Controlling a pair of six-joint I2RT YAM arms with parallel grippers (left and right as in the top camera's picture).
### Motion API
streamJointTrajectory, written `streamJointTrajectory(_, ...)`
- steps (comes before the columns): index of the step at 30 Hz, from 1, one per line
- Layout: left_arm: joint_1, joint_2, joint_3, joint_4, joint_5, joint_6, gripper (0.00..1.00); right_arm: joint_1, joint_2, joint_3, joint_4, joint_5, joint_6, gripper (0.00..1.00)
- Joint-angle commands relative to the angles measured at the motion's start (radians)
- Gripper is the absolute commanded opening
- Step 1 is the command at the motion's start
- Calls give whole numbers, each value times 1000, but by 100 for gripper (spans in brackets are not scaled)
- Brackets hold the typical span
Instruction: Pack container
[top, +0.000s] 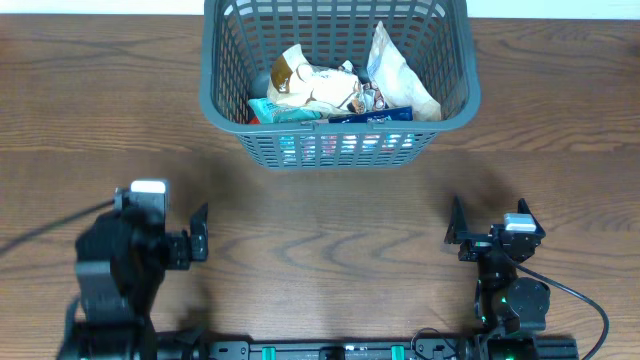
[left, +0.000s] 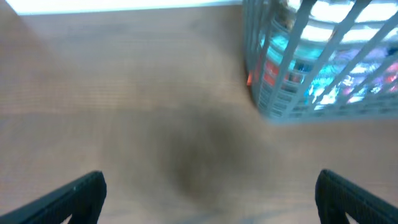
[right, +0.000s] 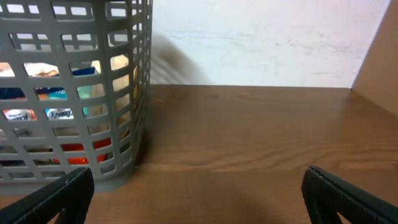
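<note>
The container (top: 222, 108), a large grey-green lattice basket, stands at the far middle of the table. It holds several snack packets (top: 330, 90), among them a white and tan bag and a blue one. It also shows in the left wrist view (left: 273, 99) at upper right, blurred, and in the right wrist view (right: 124, 155) at left. My left gripper (top: 199, 234) is open and empty, near the front left, with bare table between its fingers (left: 211, 193). My right gripper (top: 458, 232) is open and empty at the front right (right: 199, 193).
The wooden table (top: 330, 220) runs between the grippers and the basket. A white wall (right: 261, 43) stands behind the table's far edge. A black cable (top: 580, 300) loops by the right arm's base.
</note>
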Motion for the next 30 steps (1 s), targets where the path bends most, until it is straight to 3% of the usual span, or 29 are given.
streamJointTrajectory(1, -1, -144, -141, 116, 19, -31, 99, 9, -7, -4, -3, 10, 13, 99)
streamJointTrajectory(7, -1, -339, -414, 485, 18, -31, 99, 9, -7, -4, -3, 10, 13, 99)
streamJointTrajectory(10, -1, -370, -519, 670, 17, -31, 99, 9, -7, -4, -3, 10, 13, 99)
streamJointTrajectory(15, -1, -375, -624, 850, 17, -31, 99, 9, -7, -4, -3, 10, 13, 99)
streamJointTrajectory(25, -1, -416, -711, 870, -55, -27, 99, 9, -7, -4, -3, 10, 13, 99)
streamJointTrajectory(30, -2, -478, -712, 774, -66, -27, 99, 9, -7, -4, -3, 10, 13, 99)
